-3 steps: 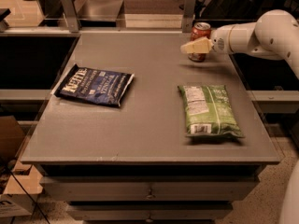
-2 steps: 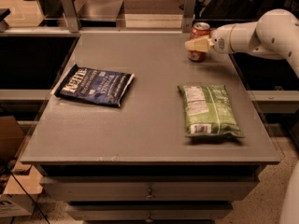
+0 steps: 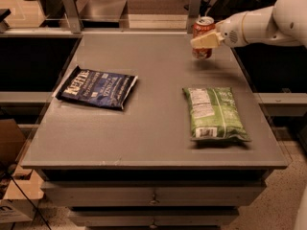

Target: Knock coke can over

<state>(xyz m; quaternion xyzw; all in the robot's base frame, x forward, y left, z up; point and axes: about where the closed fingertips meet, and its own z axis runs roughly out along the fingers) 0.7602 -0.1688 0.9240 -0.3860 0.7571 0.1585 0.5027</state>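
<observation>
- The dark blue, flat foil chip bag (image 3: pixel 97 87) is lying well apart from the gripper (image 3: pixel 206 41), to its left in the camera view and nearer the camera, and is showing the white brand word "KETTLE".
- The green, flat plastic chip bag (image 3: pixel 214 113) is lying near the gripper on the camera's side, bearing pale label panels with print too small to read.
- The small red-orange cylindrical metal coke can (image 3: pixel 203 25) is held between the gripper's fingers, showing no legible lettering.

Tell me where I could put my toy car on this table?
The widest bare patch is the middle strip between the blue chip bag and the green chip bag, running to the front edge. The back left corner, behind the blue chip bag, is bare too. It is crowded at the back right, where the claw is at the coke can.
</observation>
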